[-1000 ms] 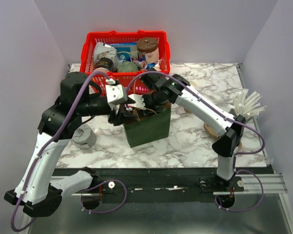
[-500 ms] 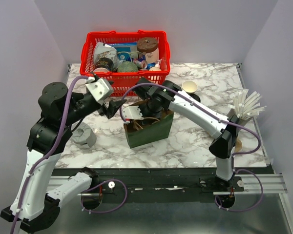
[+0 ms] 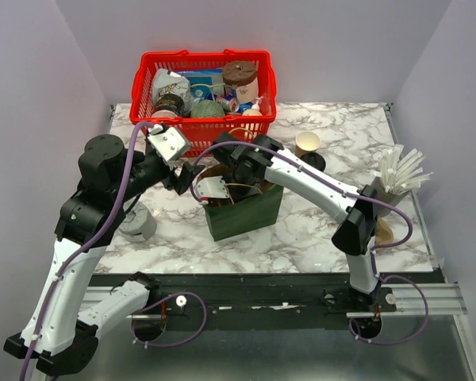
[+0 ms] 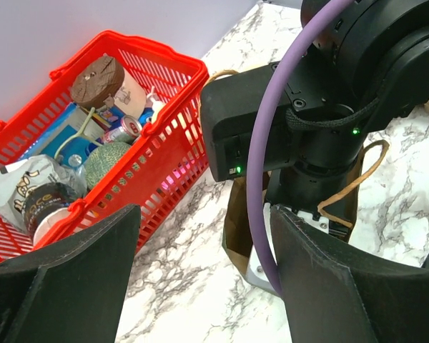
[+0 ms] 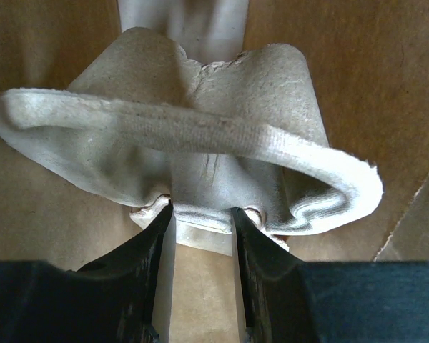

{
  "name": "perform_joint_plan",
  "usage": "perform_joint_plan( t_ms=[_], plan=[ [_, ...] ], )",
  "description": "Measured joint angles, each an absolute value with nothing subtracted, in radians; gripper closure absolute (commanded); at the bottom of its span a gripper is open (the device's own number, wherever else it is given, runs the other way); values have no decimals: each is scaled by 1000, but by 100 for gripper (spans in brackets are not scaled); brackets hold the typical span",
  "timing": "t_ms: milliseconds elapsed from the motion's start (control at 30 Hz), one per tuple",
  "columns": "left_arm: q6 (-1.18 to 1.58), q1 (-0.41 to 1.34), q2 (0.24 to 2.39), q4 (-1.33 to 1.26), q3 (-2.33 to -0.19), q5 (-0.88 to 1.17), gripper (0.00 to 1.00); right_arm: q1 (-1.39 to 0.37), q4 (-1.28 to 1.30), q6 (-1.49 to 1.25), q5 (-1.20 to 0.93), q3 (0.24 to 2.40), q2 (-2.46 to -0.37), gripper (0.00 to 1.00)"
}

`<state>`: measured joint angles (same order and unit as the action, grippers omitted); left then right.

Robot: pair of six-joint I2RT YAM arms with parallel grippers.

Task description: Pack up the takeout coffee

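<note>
Marble table (image 3: 345,119), grey walls (image 3: 63,63). Top cam: takeout coffee (image 3: 307,143) upright near green bag (image 3: 242,218); L gripper (image 4: 200,236) wide, empty. R wrist only: R gripper (image 5: 200,214) pinching pulp carrier (image 5: 200,128).

The left arm stands at the left of the top view, elbow bent, its hand (image 3: 184,176) tilted toward the centre with fingers (image 4: 71,271) spread wide apart. The right arm stretches from lower right to centre, its hand (image 3: 216,189) pointing down, fingers (image 5: 146,250) pinched on a pulp carrier (image 5: 200,136).
</note>
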<state>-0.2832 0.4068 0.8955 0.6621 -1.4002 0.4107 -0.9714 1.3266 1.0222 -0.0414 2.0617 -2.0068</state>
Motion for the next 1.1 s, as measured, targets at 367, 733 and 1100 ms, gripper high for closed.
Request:
perform_joint_plan(
  t_ms=[367, 733, 1100],
  plan=[
    [-271, 407, 904, 659, -1397, 411, 17, -972, 1327, 1023, -35, 2063, -2007, 43],
    [-258, 407, 908, 634, -1387, 411, 17, -972, 1330, 1022, -23, 2077, -2007, 39],
    [-234, 403, 908, 607, -1347, 385, 8, -972, 1330, 1020, -6, 2078, -2006, 37]
  ],
)
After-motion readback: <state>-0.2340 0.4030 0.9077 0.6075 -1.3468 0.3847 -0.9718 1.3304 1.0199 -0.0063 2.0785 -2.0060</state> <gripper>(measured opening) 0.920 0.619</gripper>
